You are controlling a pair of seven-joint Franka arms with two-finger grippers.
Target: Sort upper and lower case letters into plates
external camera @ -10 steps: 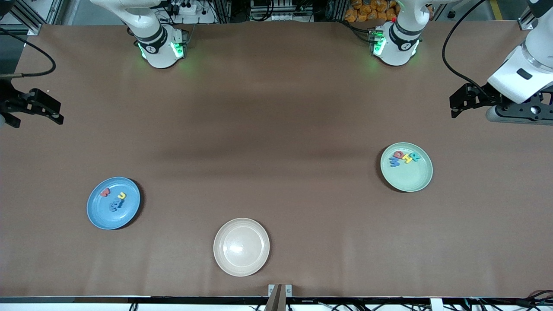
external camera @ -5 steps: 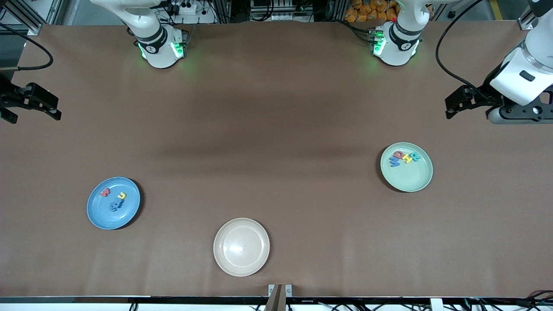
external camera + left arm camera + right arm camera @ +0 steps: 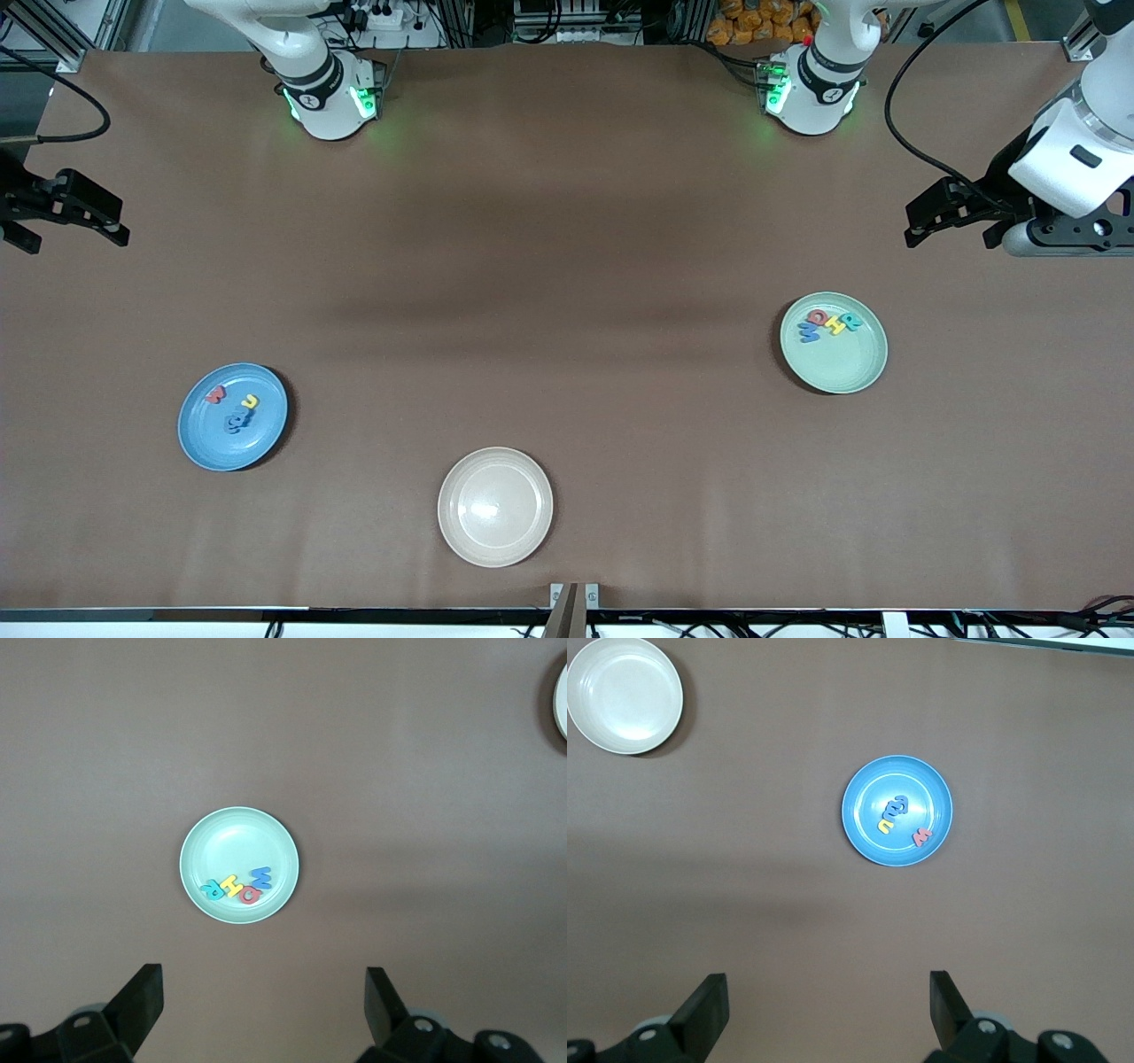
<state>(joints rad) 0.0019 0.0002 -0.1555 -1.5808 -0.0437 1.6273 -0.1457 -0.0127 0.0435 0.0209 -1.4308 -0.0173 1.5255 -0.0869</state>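
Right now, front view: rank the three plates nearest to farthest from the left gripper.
From the left gripper, open over the table's left-arm end:
1. Mint green plate, at the left arm's end.
2. Beige plate, mid-table, nearest the front camera.
3. Blue plate, at the right arm's end.

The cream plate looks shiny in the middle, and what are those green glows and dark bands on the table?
Front view: the cream plate shows a soft overhead glare spot; green glows spill from lights on the arm bases; broad blurry shadow bands cross the table. Right wrist view: the same plate shows a glare spot too, with a shadow at its rim.
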